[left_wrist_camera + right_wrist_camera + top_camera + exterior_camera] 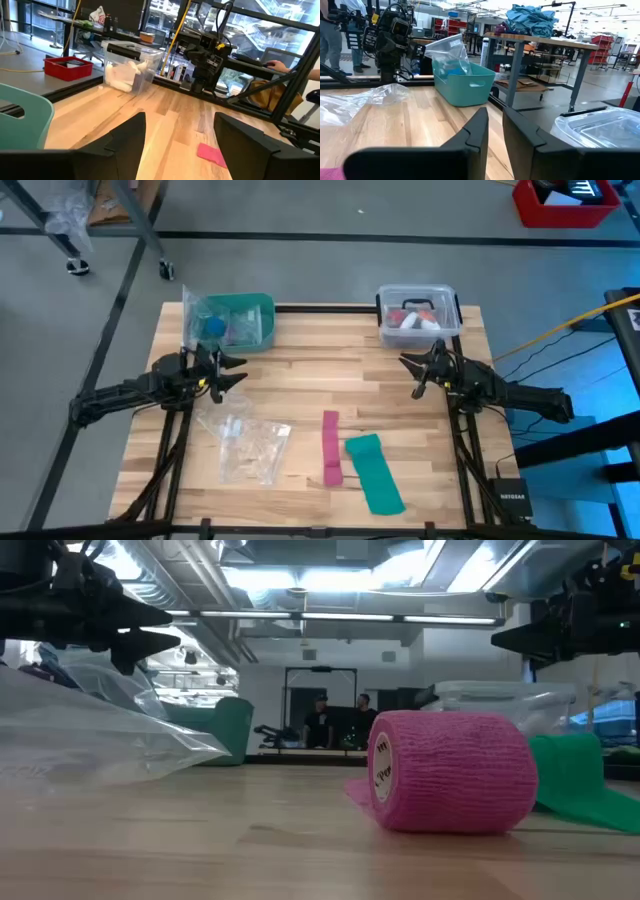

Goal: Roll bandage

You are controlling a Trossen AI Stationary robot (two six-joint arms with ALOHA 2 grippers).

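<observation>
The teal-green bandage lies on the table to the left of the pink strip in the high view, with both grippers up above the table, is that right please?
Not quite: the high view shows the bandage to the right of the pink strip, not the left. The rest holds: the left gripper and right gripper are both off it.

In the high view, the left arm reaches in from the left edge, its left gripper (232, 371) at centre-left, fingers spread wide. The right arm enters from the right; its right gripper (412, 374) sits centre-right, fingers parted narrowly.
</observation>
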